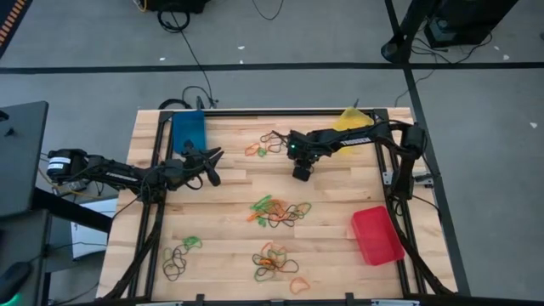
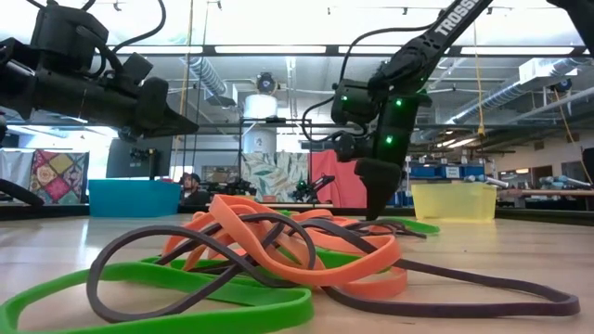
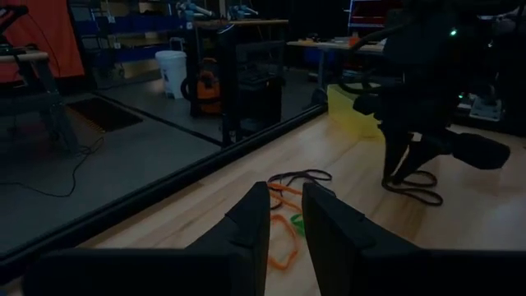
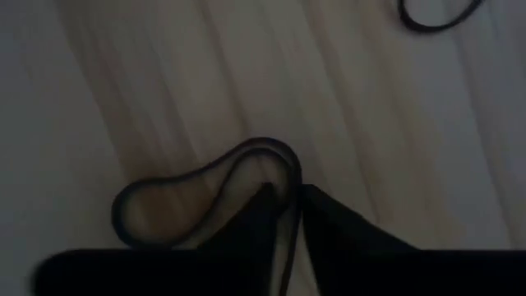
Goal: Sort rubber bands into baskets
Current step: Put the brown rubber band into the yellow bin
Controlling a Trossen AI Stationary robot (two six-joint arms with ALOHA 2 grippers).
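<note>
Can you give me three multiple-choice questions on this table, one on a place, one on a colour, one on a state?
1. Where is the red basket?
A. by the blue basket
B. right side, near edge
C. table's middle

2. What colour is the band at the right end effector?
A. dark
B. orange
C. green

3. How are the right end effector's fingers?
A. wide open, clear of bands
B. closing around a band
C. inside a basket

Answers: 1 B, the high view shows it there. 2 A, the right wrist view shows a dark loop. 3 B, the loop runs between the nearly shut fingers.
</note>
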